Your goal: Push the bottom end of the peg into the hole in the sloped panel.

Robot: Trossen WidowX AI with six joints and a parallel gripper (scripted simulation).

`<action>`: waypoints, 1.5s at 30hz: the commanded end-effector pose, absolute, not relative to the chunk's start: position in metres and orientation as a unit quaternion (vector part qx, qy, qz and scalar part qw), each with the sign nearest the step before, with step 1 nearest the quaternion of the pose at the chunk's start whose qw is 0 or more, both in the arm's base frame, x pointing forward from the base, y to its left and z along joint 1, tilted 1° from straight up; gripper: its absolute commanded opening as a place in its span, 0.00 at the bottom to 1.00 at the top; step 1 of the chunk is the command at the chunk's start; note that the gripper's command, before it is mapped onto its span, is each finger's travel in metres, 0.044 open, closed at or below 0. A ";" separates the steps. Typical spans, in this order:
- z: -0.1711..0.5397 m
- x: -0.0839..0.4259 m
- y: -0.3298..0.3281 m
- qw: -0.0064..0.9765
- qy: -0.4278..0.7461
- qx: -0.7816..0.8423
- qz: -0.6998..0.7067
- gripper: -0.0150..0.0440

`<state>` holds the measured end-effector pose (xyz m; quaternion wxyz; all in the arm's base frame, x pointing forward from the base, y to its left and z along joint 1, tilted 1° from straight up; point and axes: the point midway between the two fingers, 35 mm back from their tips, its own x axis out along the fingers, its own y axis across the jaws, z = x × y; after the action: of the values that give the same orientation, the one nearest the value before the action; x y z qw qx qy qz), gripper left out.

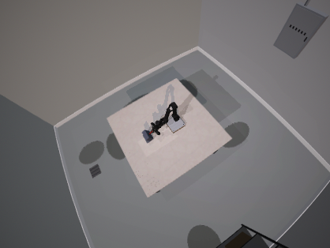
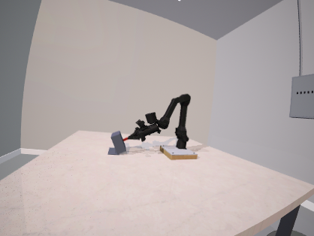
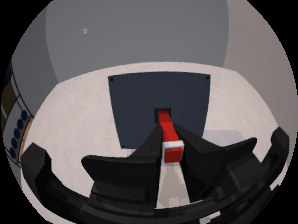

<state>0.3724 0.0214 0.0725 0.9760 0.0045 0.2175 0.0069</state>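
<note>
The red square-sided peg (image 1: 150, 133) (image 2: 125, 139) (image 3: 173, 153) has a white band near its top end. My gripper (image 2: 129, 137) (image 3: 166, 128) is shut on it, and the peg slants toward the sloped panel. The dark blue-grey panel (image 1: 147, 137) (image 2: 118, 141) (image 3: 135, 100) faces the arm. In the wrist view its square hole (image 3: 157, 113) has the peg's bottom end at its mouth, with a dark margin at the hole's left and top edges. How far the end is inside cannot be told. The peg's sides look roughly lined up with the hole.
The arm's base stands on a flat box with a pale top (image 1: 176, 125) (image 2: 179, 151) and wooden sides. The panel's foot (image 2: 113, 151) rests on the pale table (image 1: 181, 158) (image 2: 150, 188). A grey wall box (image 1: 300, 31) (image 2: 303, 101) is far off to the right.
</note>
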 end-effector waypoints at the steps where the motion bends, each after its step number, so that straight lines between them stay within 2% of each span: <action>1: 0.074 0.375 0.021 0.977 0.214 0.005 0.007 0.25; 45: 0.068 0.387 0.022 0.976 0.217 0.005 0.006 0.25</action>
<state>0.3870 0.0220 0.0679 0.9763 0.0048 0.2163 0.0063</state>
